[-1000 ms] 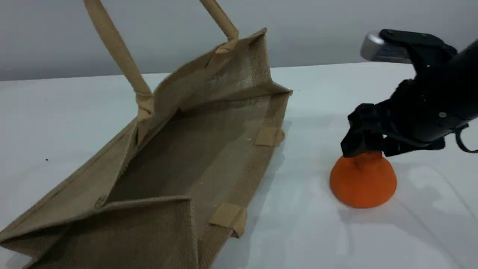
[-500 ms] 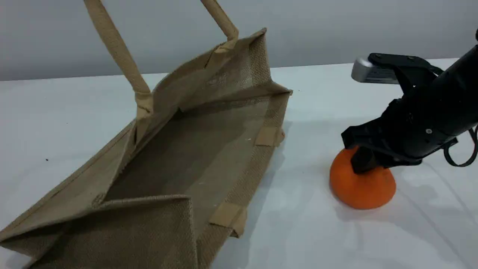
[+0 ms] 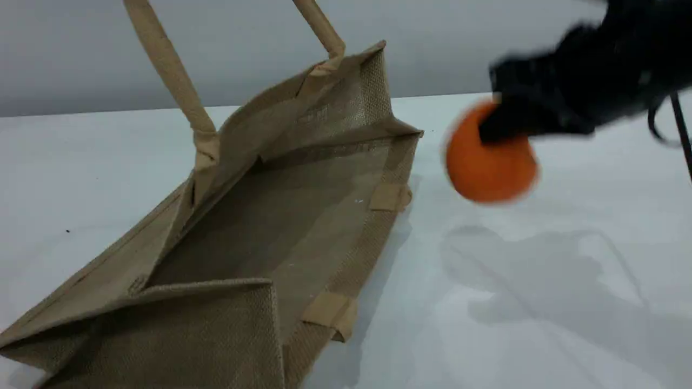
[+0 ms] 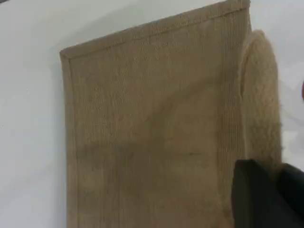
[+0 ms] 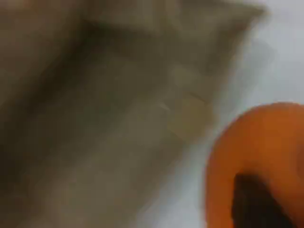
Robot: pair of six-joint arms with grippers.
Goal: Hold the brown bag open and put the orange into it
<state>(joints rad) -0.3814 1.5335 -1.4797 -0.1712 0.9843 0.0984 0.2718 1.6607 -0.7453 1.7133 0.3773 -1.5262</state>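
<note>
The brown bag [image 3: 346, 97] lies on its side on the white table, its mouth gaping toward the camera. Its upper handle [image 3: 167, 65] is pulled taut up past the top edge. In the left wrist view, the handle [image 4: 261, 95] runs into my left gripper [image 4: 266, 194], which is shut on it above the bag's side [image 4: 152, 133]. The orange [image 3: 489, 167] hangs in the air right of the bag, blurred by motion, with my right gripper [image 3: 505, 127] shut on its top. The right wrist view shows the orange [image 5: 256, 147] against a dark fingertip [image 5: 256, 199], with the bag [image 5: 95, 118] beyond.
The white table [image 3: 540, 297] stretches right of the bag, carrying the shadow of the arm and fruit. A grey wall [image 3: 81, 54] runs behind the table. The bag's lower handle tabs [image 3: 330, 313] lie flat on the table.
My right gripper closed on the orange, then lifted it off the table, up and left toward the bag. The bag and its taut handle have barely moved.
</note>
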